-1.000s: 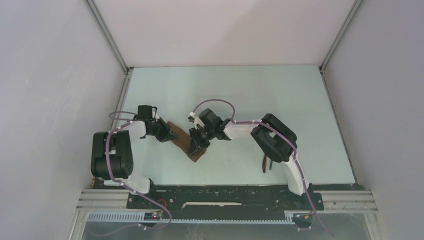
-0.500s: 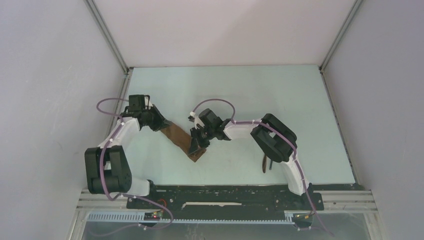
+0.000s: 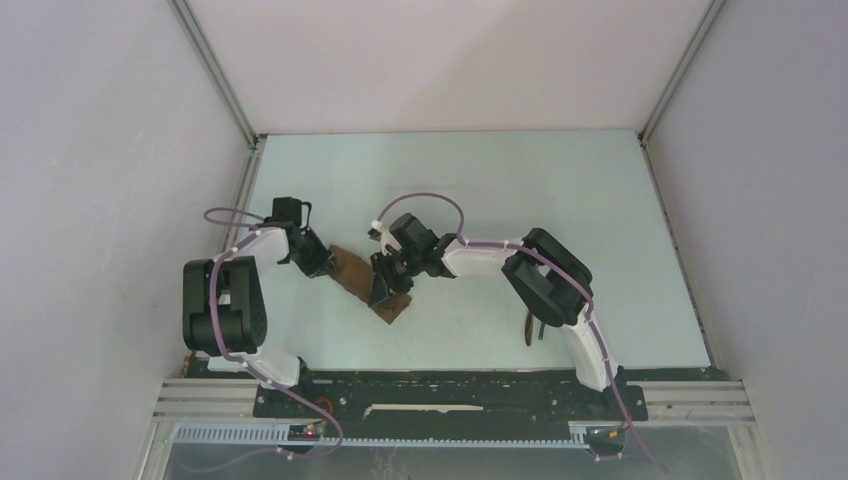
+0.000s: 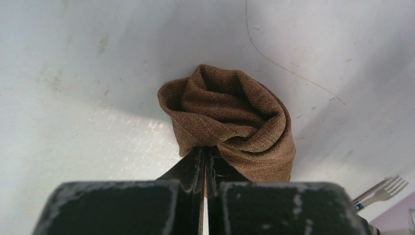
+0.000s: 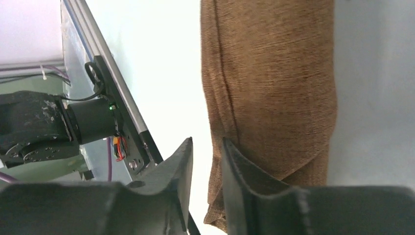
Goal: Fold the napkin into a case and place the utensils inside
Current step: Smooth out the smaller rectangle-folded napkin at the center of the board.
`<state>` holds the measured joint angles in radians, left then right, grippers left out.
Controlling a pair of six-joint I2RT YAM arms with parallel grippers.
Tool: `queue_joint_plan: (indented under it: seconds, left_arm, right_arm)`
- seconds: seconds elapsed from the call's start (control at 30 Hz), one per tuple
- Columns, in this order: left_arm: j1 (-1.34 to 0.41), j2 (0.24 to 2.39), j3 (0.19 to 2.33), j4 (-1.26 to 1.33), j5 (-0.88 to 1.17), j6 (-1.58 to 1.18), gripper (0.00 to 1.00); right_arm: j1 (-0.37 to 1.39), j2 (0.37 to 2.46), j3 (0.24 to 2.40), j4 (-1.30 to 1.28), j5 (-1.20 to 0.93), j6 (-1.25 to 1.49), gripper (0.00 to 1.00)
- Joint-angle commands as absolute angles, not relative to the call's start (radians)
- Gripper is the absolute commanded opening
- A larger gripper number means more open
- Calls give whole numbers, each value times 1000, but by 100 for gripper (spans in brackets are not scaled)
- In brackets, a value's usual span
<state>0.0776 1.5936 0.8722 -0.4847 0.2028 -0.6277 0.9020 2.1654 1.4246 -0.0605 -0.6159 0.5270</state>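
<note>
You look down on a pale green worktop point(image 3: 560, 180) boxed in by plain white walls: a back wall point(image 3: 450, 60), a left wall point(image 3: 100, 200) and a right wall point(image 3: 770, 200). Aluminium posts point(image 3: 212, 75) rise at the two far corners. Along your near edge runs a slotted metal rail point(image 3: 200, 400) beside a black plate point(image 3: 450, 385). The light is even. Up close, the surface carries a thin curved scratch point(image 4: 293, 73).

Reaches inward with the left arm point(image 3: 262, 250), elbow folded back near its base, left gripper point(image 4: 204, 151) pinched tight on a fold of the napkin point(image 4: 230, 112). Stretches the right arm point(image 3: 480, 258) leftward toward it — right gripper point(image 5: 206, 147) angled down, jaws a narrow gap apart.
</note>
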Motion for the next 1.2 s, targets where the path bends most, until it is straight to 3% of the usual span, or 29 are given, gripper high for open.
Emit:
queue_joint_plan:
  seconds: [0.0, 0.07, 0.13, 0.2, 0.33, 0.5, 0.7, 1.0, 1.17]
  left_arm:
    - [74, 1600, 905, -538, 49, -606, 0]
    - [74, 1604, 911, -538, 64, -603, 0]
    - [72, 1605, 924, -536, 102, -599, 0]
    - [72, 1592, 935, -535, 128, -592, 0]
    - [72, 1546, 964, -544, 189, -567, 8]
    - [72, 1528, 998, -573, 215, -550, 11]
    - [72, 1467, 1007, -615, 158, -531, 14]
    - [68, 1584, 1098, -739, 4, -503, 31]
    - [44, 1656, 1151, -761, 3, -487, 29]
  right_arm:
    - [901, 2077, 1475, -19, -634, 557, 42]
    - [888, 2083, 1510, 31, -634, 589, 51]
    - [874, 2139, 1599, 35, -644, 618, 54]
    - [859, 2217, 1687, 45, -641, 667, 49]
    - [840, 2357, 1823, 92, -641, 773, 29]
    - [839, 2453, 1883, 147, -635, 854, 11]
    - [848, 2493, 1887, 146, -617, 855, 7]
    - [878, 2528, 1919, 109, -547, 839, 5]
    - [897, 2571, 1974, 68, -503, 835, 1]
